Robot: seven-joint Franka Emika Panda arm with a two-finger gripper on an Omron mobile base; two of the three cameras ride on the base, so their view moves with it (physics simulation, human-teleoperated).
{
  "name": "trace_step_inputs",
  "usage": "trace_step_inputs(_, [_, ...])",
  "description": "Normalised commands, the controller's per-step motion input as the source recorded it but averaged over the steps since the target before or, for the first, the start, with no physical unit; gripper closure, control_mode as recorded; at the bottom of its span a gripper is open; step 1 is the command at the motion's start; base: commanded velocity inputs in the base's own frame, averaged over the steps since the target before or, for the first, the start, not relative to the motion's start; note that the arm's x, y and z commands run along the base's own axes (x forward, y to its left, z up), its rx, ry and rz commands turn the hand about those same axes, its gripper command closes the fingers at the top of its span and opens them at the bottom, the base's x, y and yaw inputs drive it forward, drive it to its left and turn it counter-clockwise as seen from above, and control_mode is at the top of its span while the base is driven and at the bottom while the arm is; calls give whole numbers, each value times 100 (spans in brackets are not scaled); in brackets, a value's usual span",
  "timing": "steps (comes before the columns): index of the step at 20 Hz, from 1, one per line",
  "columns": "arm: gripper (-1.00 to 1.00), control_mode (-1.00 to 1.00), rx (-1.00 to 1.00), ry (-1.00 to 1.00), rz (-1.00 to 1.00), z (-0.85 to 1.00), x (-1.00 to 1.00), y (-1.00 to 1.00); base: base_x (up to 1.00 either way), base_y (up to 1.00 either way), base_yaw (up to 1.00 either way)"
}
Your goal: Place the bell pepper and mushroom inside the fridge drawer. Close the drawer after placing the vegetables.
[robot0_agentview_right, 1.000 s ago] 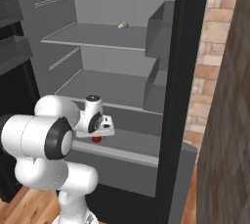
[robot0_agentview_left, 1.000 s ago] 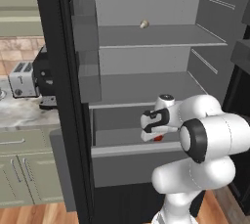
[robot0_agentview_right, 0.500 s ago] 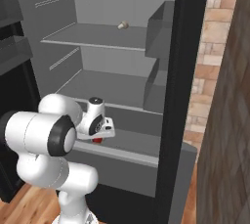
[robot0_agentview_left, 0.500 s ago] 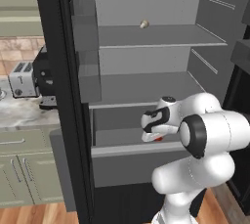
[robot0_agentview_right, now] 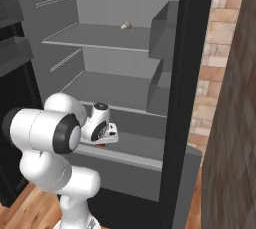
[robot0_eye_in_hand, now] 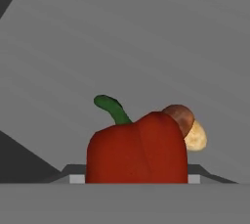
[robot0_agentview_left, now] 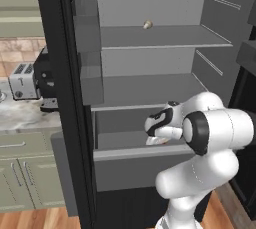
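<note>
The red bell pepper (robot0_eye_in_hand: 136, 149), with a green stem, sits close between my fingers in the hand view. My gripper (robot0_eye_in_hand: 134, 179) is shut on it. Just behind it on the grey floor of the fridge drawer (robot0_eye_in_hand: 146, 47) lies the mushroom (robot0_eye_in_hand: 188, 125), brown cap and pale stem. From the left base, my gripper (robot0_agentview_left: 158, 139) reaches down into the pulled-out drawer (robot0_agentview_left: 130, 170), with a sliver of the pepper (robot0_agentview_left: 159, 142) under the hand. The right base view shows the gripper (robot0_agentview_right: 104, 140), the pepper (robot0_agentview_right: 101, 144) and the drawer front (robot0_agentview_right: 125, 170).
Flat grey shelves sit above the drawer, and a small pale thing (robot0_agentview_left: 147, 24) lies on the upper one. Door bins (robot0_agentview_left: 87, 48) jut out on the left. A toaster (robot0_agentview_left: 22, 80) stands on the counter (robot0_agentview_left: 25, 115) beyond the fridge wall. A brick wall (robot0_agentview_right: 215, 73) is at right.
My hand has sunk slightly lower into the drawer with the pepper still in its grip. The drawer and shelves have not moved.
</note>
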Motion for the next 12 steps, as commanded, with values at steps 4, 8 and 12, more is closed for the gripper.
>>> trace_step_inputs(4, [-100, -100, 0, 0, 0, -23, 0, 0, 0, 0, 0])
trace_step_inputs(8, [-100, -100, 3, 0, 0, -2, -3, 0, 0, 0, 0])
trace_step_inputs(12, [-100, -100, 1, 0, 0, 0, 0, 0, 0, 0, 0])
